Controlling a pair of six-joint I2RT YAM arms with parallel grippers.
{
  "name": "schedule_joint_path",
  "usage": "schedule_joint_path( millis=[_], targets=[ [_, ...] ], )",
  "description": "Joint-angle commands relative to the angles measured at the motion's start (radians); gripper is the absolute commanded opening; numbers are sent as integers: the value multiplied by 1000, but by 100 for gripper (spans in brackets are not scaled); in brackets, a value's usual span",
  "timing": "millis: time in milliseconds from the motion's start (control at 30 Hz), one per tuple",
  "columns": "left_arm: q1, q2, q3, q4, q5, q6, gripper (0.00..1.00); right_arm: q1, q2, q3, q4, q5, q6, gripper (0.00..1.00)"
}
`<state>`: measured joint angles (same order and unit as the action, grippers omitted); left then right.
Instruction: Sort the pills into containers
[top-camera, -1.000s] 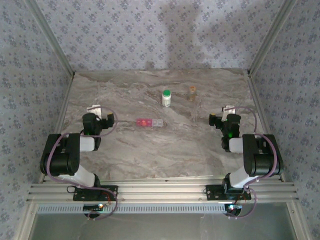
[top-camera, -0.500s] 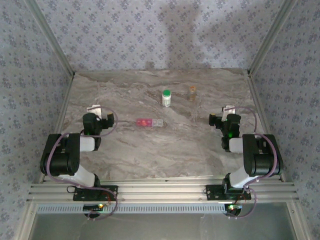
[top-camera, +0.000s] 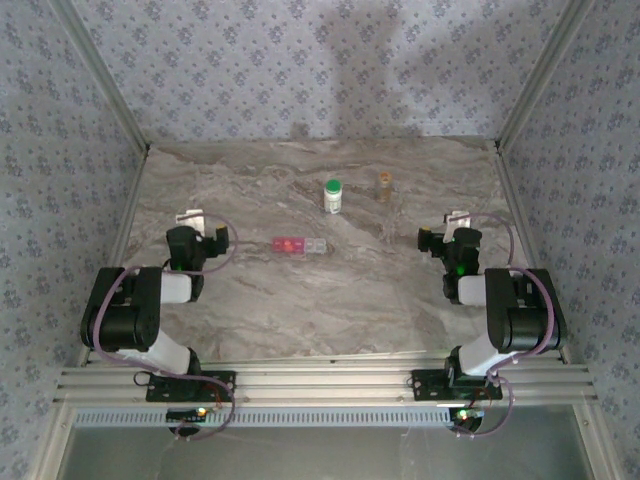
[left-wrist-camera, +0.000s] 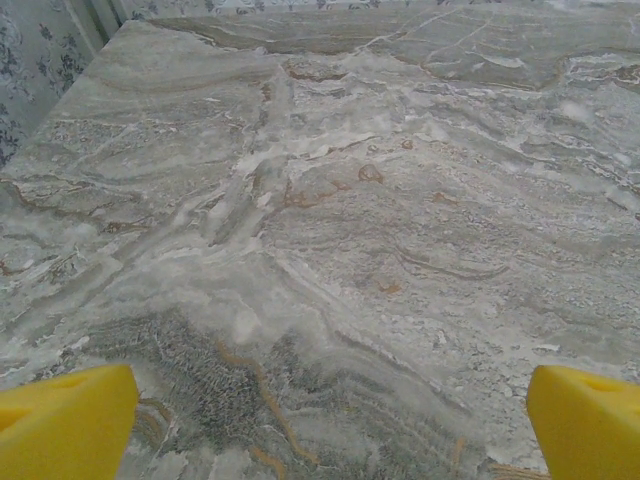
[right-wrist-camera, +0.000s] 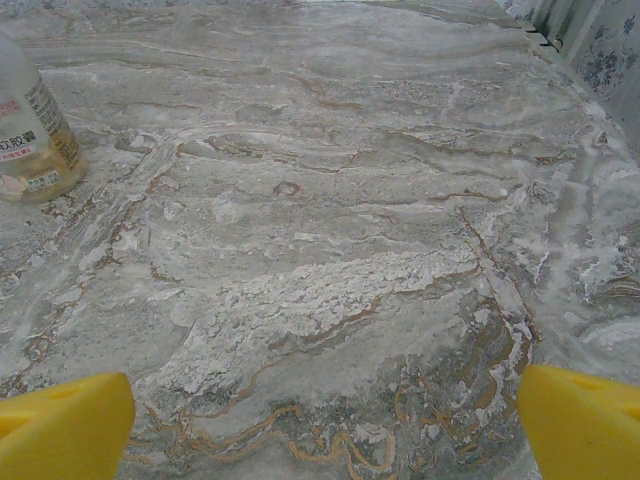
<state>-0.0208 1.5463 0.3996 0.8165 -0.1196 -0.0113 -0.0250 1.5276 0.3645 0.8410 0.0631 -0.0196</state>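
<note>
Off to the right of the left gripper (top-camera: 190, 217), spread wide and empty, lies the case (top-camera: 298, 245), long axis crosswise, nearer this arm, while bottle (top-camera: 333, 195) and vial (top-camera: 384, 185) stand ahead-left of the right gripper (top-camera: 457, 218), equally agape and empty.

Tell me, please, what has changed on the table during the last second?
Nothing has visibly changed. The left gripper and right gripper stay open and empty at their places; the pill case, the white bottle and the amber vial remain untouched.
</note>
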Motion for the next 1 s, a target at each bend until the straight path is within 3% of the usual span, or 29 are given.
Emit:
schedule_joint_path(
  millis=[0, 533, 967],
  targets=[
    [21, -13, 12, 1, 37, -5, 99, -3, -4, 19, -13, -2, 0, 100],
    [51, -9, 15, 1, 112, -14, 99, -2, -4, 19, -13, -3, 0, 100],
    [42, -17, 22, -28, 91, -8, 99, -2, -4, 19, -13, -1, 0, 100]
  ],
)
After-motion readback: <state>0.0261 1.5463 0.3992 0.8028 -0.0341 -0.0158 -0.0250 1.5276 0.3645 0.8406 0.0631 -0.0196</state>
